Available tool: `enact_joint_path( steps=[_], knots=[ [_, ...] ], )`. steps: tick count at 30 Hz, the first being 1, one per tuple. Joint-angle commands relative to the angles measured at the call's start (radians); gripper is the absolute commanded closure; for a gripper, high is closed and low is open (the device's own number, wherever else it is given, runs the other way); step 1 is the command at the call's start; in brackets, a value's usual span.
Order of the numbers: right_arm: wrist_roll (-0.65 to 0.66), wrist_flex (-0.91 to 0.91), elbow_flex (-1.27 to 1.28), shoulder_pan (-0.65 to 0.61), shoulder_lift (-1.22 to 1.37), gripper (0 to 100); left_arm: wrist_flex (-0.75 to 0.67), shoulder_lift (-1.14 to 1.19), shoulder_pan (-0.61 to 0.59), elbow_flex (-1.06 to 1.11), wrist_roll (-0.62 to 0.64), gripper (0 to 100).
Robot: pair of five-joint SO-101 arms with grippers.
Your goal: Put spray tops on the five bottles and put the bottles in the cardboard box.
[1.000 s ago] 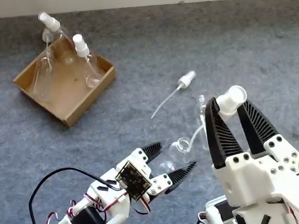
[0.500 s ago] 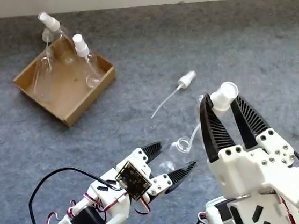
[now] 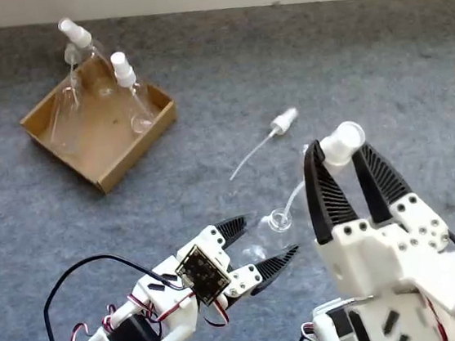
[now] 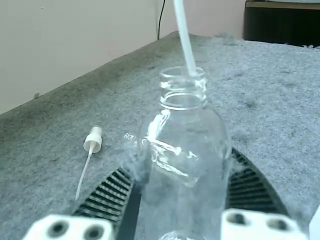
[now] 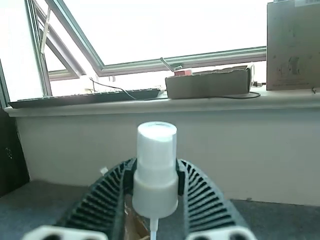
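My left gripper (image 3: pixel 256 244) is shut on a clear open-necked bottle (image 4: pixel 182 165), whose mouth (image 3: pixel 279 220) points toward the right arm. My right gripper (image 3: pixel 338 161) is shut on a white spray top (image 5: pixel 155 170), its head (image 3: pixel 343 143) sticking out past the fingertips. The top's thin dip tube (image 4: pixel 184 37) runs down into the bottle's neck. A loose spray top (image 3: pixel 282 122) with its tube lies on the carpet beyond both arms. The cardboard box (image 3: pixel 42 132) at the far left holds capped bottles (image 3: pixel 130 91), one (image 3: pixel 82 47) leaning over its far rim.
Another clear bottle (image 3: pixel 307 179) lies on the grey carpet just behind the right gripper. A pale wall edge runs along the far side. Black cables loop by the left arm's base (image 3: pixel 67 279).
The right gripper with the spray top has shifted left and slightly down toward the bottle's mouth, bringing the tube to the neck. The left arm has stayed still.
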Motion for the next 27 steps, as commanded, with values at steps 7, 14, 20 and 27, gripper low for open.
enact_joint_path(
  steps=[7,14,20,27],
  knots=[
    [0.008,-0.027,0.114,-0.010,-0.001,98.5,-0.020,-0.008,-0.008,0.021,-0.005,90],
    [0.008,-0.022,0.116,-0.010,-0.001,98.5,-0.020,-0.008,-0.008,0.021,-0.006,90],
    [0.008,0.038,0.117,-0.010,-0.001,98.5,-0.020,-0.008,-0.012,0.021,-0.005,90],
    [0.014,0.160,0.117,-0.010,-0.001,98.5,-0.023,-0.008,-0.015,0.021,-0.003,90]
  ],
)
